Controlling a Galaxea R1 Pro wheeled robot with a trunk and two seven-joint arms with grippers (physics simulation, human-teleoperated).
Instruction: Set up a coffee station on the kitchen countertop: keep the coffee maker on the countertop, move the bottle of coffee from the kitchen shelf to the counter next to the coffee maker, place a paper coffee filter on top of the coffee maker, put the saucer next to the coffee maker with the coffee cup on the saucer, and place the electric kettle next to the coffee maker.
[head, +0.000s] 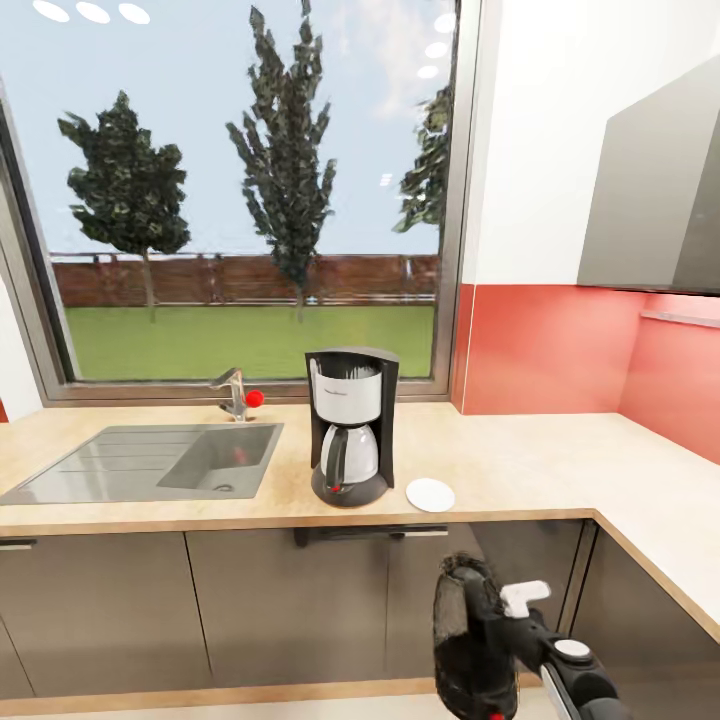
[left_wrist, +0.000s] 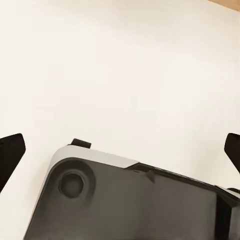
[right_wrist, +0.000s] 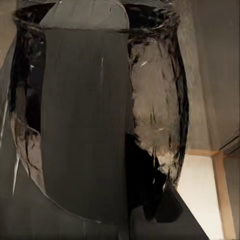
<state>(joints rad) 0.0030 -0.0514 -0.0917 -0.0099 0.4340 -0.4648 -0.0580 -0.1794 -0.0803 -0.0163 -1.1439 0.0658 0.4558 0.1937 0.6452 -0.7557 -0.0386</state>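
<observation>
- The right arm reaches up from the lower right of the head view, below the counter edge and in front of the cabinet doors; the right gripper (head: 478, 655) clasps the electric kettle (head: 470, 640), a dark glassy vessel.
- In the right wrist view the electric kettle (right_wrist: 100, 115) sits right against the camera, a dark band running down its body, pinched between the fingers.
- The left wrist view looks down at pale floor and part of the robot's grey base (left_wrist: 130, 205); the two black fingertips (left_wrist: 10, 155) of the left gripper (left_wrist: 120, 155) sit at opposite edges, spread wide, holding nothing.
- The coffee maker (head: 349, 425) stands upright on the light wooden countertop (head: 520, 460), between the sink (head: 150, 460) and the white saucer (head: 430, 494), which lies flat just beside it.
- Behind, a large window (head: 250, 200) shows trees and lawn; a red backsplash (head: 550, 350) and grey wall cabinet (head: 650, 190) lie to the right.
</observation>
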